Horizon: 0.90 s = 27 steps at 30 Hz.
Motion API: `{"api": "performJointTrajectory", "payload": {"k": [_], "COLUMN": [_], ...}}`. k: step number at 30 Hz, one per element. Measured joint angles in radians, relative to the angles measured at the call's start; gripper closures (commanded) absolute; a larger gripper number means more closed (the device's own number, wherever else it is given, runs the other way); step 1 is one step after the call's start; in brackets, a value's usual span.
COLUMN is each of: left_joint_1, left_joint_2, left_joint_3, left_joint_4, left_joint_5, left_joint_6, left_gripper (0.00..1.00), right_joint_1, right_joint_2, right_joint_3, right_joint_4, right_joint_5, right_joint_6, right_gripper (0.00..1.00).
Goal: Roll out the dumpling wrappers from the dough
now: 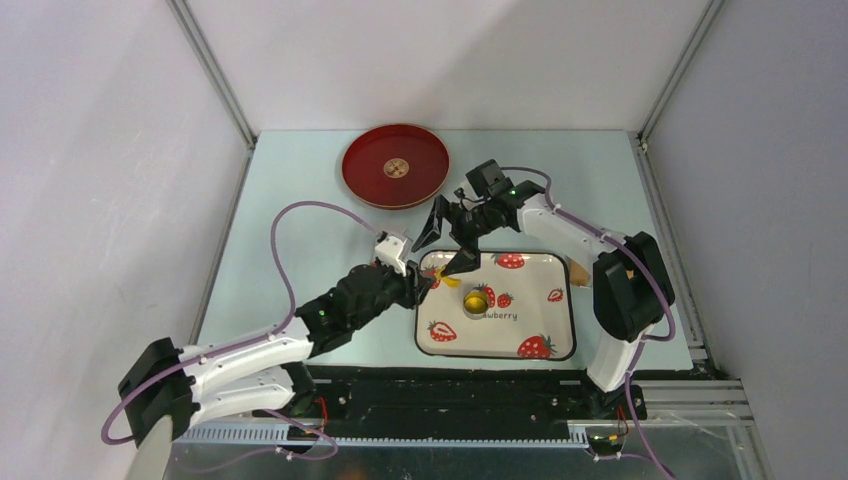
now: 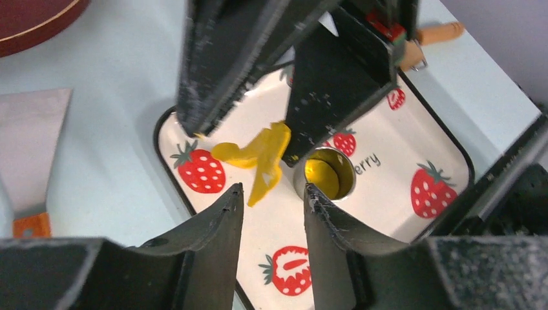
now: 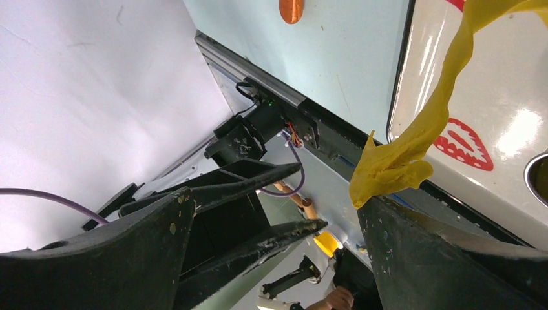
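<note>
Right gripper (image 2: 251, 129): spread as wide as can be, nothing clamped between, tips pointed down over the far-left corner of the strawberry tray (image 2: 413, 145).

Dough (image 2: 265, 155): a ragged yellow strip, stretched long, bunched end clinging to the tip of one right finger (image 3: 439, 252), the rest running off along the tray's left edge. Cannot tell whether any of it lies flat on the tray.

Left gripper (image 2: 273, 190): partly parted, gripping nothing, reaching in over the tray's left rim, tips just short of the strip's lower end.

Tight there: four fingers tip to tip around the dough. Metal ring (image 2: 299, 181), yellow showing inside, just beside one left finger, left of the tray's middle. Right half of the tray bare but for printed strawberries.

Wooden handle (image 2: 439, 31) off the tray's far-right corner, beside the right arm. Scraper (image 2: 32, 142) flat on the worktop (image 1: 300, 180), just off the tray's far-left corner. Red plate (image 1: 365, 170) near the worktop's far edge, left of centre, well apart from the tray. Tray itself close to the worktop's near edge, right of centre.

Broad bare strip between the tray's left rim and the worktop's left edge, broken only by the scraper, the left arm and its cable. Right elbow close to the worktop's right edge.
</note>
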Motion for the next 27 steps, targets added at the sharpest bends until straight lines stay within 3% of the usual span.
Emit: {"api": "performJointTrajectory", "payload": {"k": [8, 19, 27], "left_joint_1": [-0.001, -0.001, -0.001], "left_joint_2": [0.003, 0.039, 0.148], "left_joint_3": [-0.001, -0.207, -0.218], "left_joint_4": [0.009, 0.328, 0.469], "left_joint_5": [0.12, 0.129, 0.127], "left_joint_6": [0.056, 0.037, 0.011], "left_gripper": [0.53, 0.52, 0.5], "right_joint_1": [-0.013, -0.039, -0.037], "right_joint_2": [0.0, -0.018, -0.032], "right_joint_3": [0.0, 0.0, 0.0], "right_joint_4": [0.0, 0.0, -0.008], "right_joint_5": [-0.008, -0.03, -0.033], "right_joint_6": [-0.006, -0.005, -0.014], "right_gripper": [0.01, 0.01, 0.01]}}
